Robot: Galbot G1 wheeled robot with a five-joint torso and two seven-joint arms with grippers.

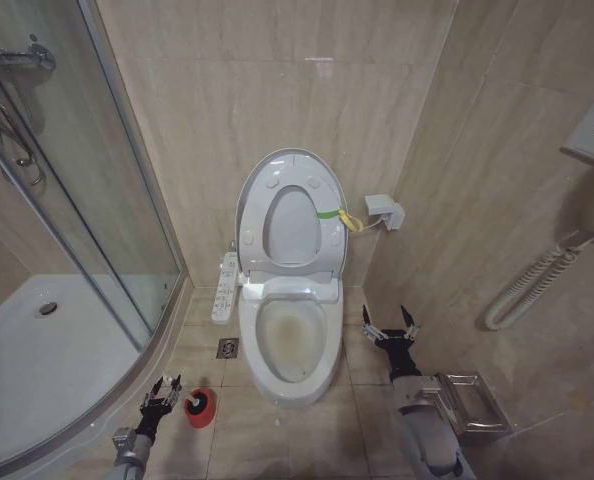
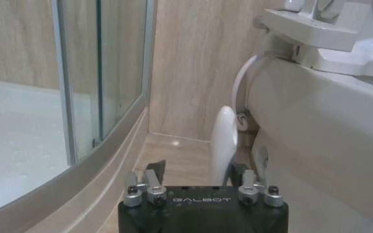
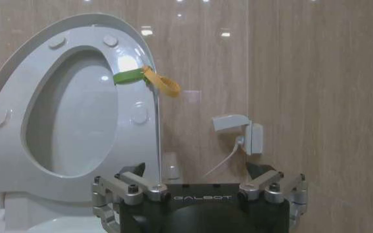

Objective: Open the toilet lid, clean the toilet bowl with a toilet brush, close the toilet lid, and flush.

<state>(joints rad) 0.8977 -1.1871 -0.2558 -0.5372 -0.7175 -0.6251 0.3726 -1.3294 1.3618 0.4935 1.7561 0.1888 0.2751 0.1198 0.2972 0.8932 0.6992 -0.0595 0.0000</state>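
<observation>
— What sort of room is it, seen from the head?

— A small bathroom with beige stone-look wall tiles (image 1: 277,90) and a matching tiled floor (image 1: 277,440). On the left, a curved glass shower screen (image 1: 67,200) over a white shower tray (image 1: 37,350). In the middle, the toilet bowl (image 1: 295,340), white glossy ceramic, oval, long axis running from the wall toward the robot, brownish stain inside.

— And the lid?

— The toilet lid (image 1: 252,190) stands raised against the wall, with the ring seat (image 1: 293,178) up against it; a green strap (image 1: 327,213) with a yellow loop (image 1: 352,221) sticks out on its right edge. A white control panel (image 1: 224,288) sits just left of the bowl.

— The brush?

— A red round holder (image 1: 200,408) on the floor left of the bowl, with something dark in it; I cannot make out the handle. The left gripper (image 1: 163,385) is just beside it, fingers parted. The right gripper (image 1: 390,322) hovers right of the bowl, fingers spread wide and empty.

— The left wrist?

— The left gripper (image 2: 201,182) is low over the floor, jaws apart, between the shower's curb and the bowl's smooth pedestal (image 2: 322,141).

— The right wrist?

— The right gripper (image 3: 199,177) is open, facing the upright lid (image 3: 5,97), the strap (image 3: 128,76), the loop (image 3: 163,86), and a white wall box (image 3: 242,131) with a cable.
</observation>
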